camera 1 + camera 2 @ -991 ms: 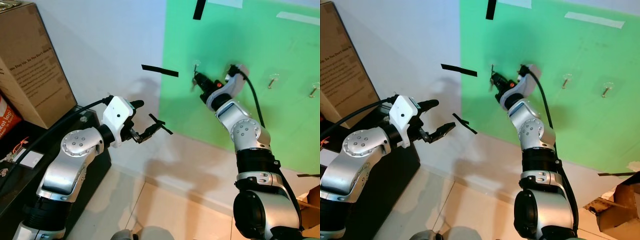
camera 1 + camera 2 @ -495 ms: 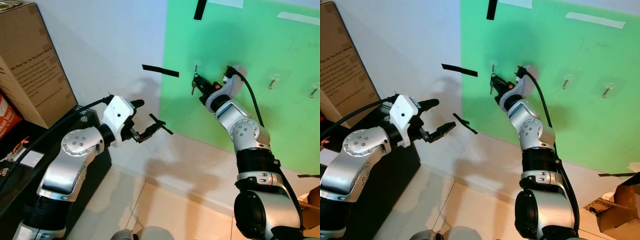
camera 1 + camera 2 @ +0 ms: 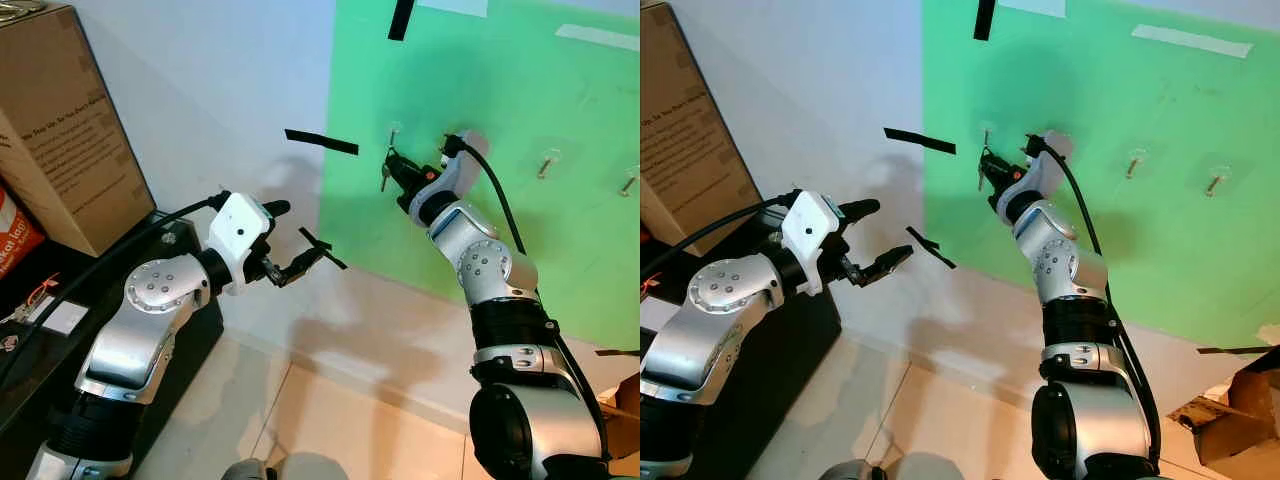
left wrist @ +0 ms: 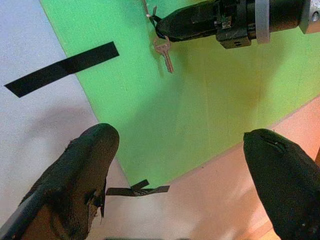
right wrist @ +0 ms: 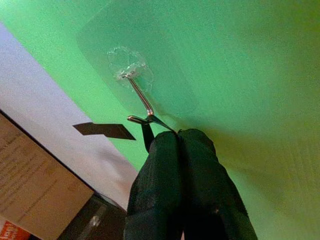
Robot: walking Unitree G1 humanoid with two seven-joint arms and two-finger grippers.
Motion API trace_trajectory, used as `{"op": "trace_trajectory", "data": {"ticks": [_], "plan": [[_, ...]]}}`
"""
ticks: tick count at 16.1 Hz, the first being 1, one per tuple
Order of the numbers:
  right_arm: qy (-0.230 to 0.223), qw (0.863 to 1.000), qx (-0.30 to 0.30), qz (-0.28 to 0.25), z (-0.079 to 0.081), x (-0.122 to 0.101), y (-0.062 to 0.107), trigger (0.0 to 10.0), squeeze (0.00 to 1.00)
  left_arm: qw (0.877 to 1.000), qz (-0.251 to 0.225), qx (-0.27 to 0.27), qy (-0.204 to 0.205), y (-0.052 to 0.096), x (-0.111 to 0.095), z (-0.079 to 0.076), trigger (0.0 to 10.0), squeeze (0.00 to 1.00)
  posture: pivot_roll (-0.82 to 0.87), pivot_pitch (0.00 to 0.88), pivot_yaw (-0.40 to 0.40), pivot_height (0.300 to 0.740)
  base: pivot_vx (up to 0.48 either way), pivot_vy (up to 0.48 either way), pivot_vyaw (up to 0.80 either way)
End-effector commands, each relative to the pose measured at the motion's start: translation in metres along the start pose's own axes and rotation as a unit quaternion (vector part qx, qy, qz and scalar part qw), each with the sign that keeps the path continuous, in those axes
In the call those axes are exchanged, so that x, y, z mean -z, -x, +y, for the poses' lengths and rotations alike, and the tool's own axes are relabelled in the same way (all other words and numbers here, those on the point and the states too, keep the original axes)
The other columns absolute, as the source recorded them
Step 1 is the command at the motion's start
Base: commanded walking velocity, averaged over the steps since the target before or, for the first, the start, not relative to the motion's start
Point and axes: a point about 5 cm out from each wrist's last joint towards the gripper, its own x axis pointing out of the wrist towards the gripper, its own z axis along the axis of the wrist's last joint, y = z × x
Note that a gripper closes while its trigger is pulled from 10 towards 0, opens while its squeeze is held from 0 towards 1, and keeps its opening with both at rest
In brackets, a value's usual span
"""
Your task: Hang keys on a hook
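Observation:
A clear stick-on hook (image 3: pixel 393 132) with a metal prong (image 5: pixel 137 95) sits on the green wall panel (image 3: pixel 560 90). My right gripper (image 3: pixel 395 166) is raised just below it, shut on the key ring (image 5: pixel 149 120), which touches the prong's tip. A silver key (image 4: pixel 164 54) dangles under the fingers (image 4: pixel 187 22). In the right wrist view the gripper (image 5: pixel 179 136) is pressed shut right under the prong. My left gripper (image 3: pixel 297 233) is open and holds nothing, lower and to the left in front of the white wall.
Two more hooks (image 3: pixel 547 158) (image 3: pixel 630 180) sit farther right on the green panel. Black tape strips (image 3: pixel 320 141) (image 3: pixel 400 18) mark the wall. A tall cardboard box (image 3: pixel 55 130) stands on a black cabinet (image 3: pixel 150 300) at the left. Another cardboard box (image 3: pixel 622 400) lies low right.
My right gripper has hardly moved, holding the key ring up against the hook's prong. The left arm has hardly moved.

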Motion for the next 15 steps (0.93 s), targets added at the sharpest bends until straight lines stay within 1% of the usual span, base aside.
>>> {"op": "trace_trajectory", "data": {"ticks": [1, 2, 5, 7, 8, 9, 10, 11, 12, 13, 15], "plan": [[0.003, 1.0, 0.017, 0.018, -0.006, 0.008, 0.0, 10.0, 0.0, 1.0, -0.001, 0.001, -0.013, -0.003, -0.004, 0.002, 10.0, 0.0, 0.04, 0.0, -0.022, 0.74, 0.0, 0.0, 0.0], [0.002, 1.0, 0.018, 0.017, -0.006, 0.008, -0.001, 10.0, 0.0, 1.0, -0.001, 0.001, -0.014, -0.003, -0.004, 0.002, 10.0, 0.0, 0.04, 0.0, -0.022, 0.74, 0.0, 0.0, 0.0], [0.005, 1.0, 0.025, 0.006, -0.007, 0.006, -0.002, 10.0, 0.0, 1.0, -0.02, 0.002, -0.002, -0.005, -0.01, 0.002, 10.0, 0.0, 0.05, 0.0, -0.023, 0.74, 0.0, 0.0, 0.0], [0.005, 1.0, 0.023, -0.002, -0.006, 0.004, -0.003, 10.0, 0.0, 0.999, -0.046, 0.01, 0.017, -0.007, -0.018, -0.001, 10.0, 0.0, 0.04, 0.0, -0.021, 0.74, 0.0, 0.0, 0.0], [0.014, 1.0, 0.027, -0.004, -0.007, 0.003, -0.003, 10.0, 0.47, 0.999, -0.048, 0.013, 0.018, -0.007, -0.019, -0.001, 10.0, 0.0, 0.04, 0.0, -0.019, 0.74, 0.0, 0.0, 0.0], [0.017, 0.999, 0.027, -0.008, -0.007, 0.003, -0.003, 10.0, 1.0, 0.999, -0.048, 0.013, 0.018, -0.007, -0.019, -0.001, 10.0, 0.0, 0.04, 0.0, -0.017, 0.74, 0.0, 0.0, 0.0], [0.009, 1.0, 0.019, -0.011, -0.007, 0.004, -0.002, 10.0, 1.0, 0.999, -0.046, 0.012, 0.018, -0.008, -0.018, -0.001, 10.0, 0.0, 0.04, 0.0, -0.017, 0.74, 0.0, 0.0, 0.0], [-0.013, 1.0, 0.001, -0.023, -0.006, 0.004, -0.001, 10.0, 1.0, 0.999, -0.046, 0.011, 0.018, -0.008, -0.018, 0.0, 10.0, 0.0, 0.04, 0.0, -0.016, 0.74, 0.0, 0.0, 0.0], [-0.018, 1.0, -0.004, -0.025, -0.006, 0.004, 0.0, 10.0, 1.0, 0.999, -0.045, 0.009, 0.018, -0.008, -0.018, 0.0, 10.0, 0.0, 0.04, 0.0, -0.017, 0.74, 0.0, 0.0, 0.0], [-0.01, 1.0, -0.002, -0.025, -0.007, 0.005, 0.001, 10.0, 1.0, 0.999, -0.045, 0.008, 0.018, -0.008, -0.018, 0.001, 10.0, 0.0, 0.04, 0.0, -0.016, 0.74, 0.0, 0.0, 0.0], [-0.012, 0.999, -0.005, -0.041, -0.008, 0.005, 0.004, 10.0, 1.0, 0.999, -0.044, 0.005, 0.019, -0.008, -0.018, 0.002, 10.0, 0.0, 0.04, 0.0, -0.015, 0.74, 0.0, 0.0, 0.0]]}}
